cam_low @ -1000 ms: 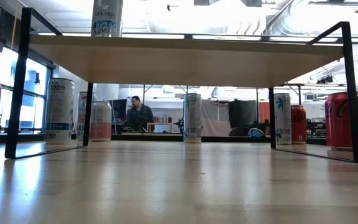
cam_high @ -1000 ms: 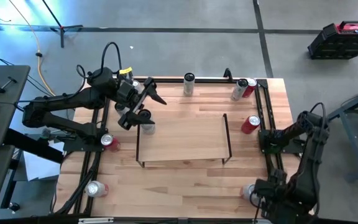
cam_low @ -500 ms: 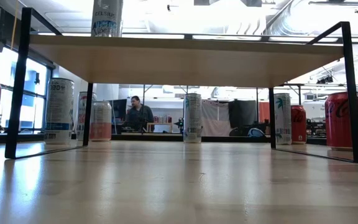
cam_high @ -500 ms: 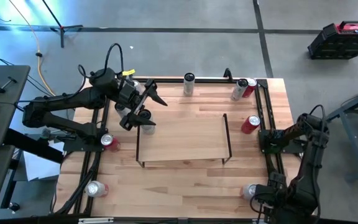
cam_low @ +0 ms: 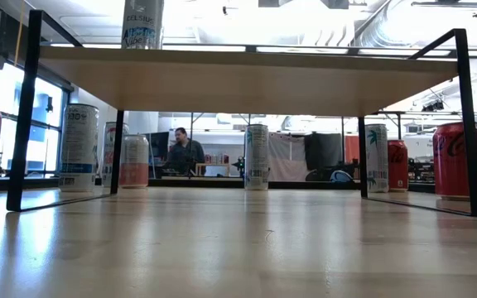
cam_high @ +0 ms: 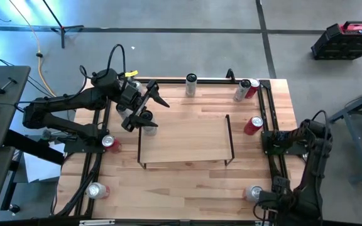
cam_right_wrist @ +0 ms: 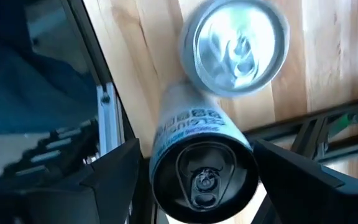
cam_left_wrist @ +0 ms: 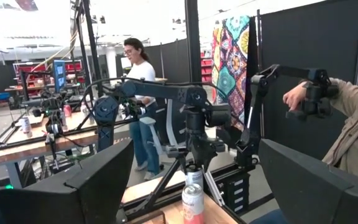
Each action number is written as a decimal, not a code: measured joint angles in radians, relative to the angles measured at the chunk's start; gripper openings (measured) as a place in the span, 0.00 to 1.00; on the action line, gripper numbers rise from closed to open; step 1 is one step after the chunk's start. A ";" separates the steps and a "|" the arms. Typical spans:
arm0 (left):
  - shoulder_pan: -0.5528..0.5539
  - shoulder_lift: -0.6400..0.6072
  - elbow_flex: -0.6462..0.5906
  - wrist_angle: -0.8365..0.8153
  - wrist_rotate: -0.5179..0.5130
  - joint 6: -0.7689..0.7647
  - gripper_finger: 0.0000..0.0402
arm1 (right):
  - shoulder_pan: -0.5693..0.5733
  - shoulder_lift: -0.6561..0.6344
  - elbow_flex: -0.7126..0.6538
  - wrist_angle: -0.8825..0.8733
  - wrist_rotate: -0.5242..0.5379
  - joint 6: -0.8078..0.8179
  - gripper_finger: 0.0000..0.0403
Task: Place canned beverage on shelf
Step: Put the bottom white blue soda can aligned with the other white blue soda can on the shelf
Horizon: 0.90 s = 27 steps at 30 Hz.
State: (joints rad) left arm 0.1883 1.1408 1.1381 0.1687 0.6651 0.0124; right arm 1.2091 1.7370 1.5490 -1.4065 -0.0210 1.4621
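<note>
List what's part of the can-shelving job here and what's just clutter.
In the job:
shelf
shelved can, on the corner nearest the left arm
left gripper, jaws open by that can
right gripper, jaws open around a front-right can

Lying about:
silver can at the back edge
two cans at back right
left red can
right red can
front-left can
</note>
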 joint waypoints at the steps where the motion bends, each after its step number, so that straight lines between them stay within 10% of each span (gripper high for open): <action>1: 0.000 0.000 0.000 0.000 0.000 0.000 0.84 | 0.000 0.006 0.000 -0.007 -0.018 0.004 0.74; 27: -0.029 0.000 0.000 -0.024 0.002 0.000 0.84 | 0.002 -0.004 -0.108 0.121 -0.107 0.180 0.74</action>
State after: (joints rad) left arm 0.1596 1.1408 1.1381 0.1443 0.6674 0.0120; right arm 1.2110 1.7332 1.4414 -1.2856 -0.1278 1.6424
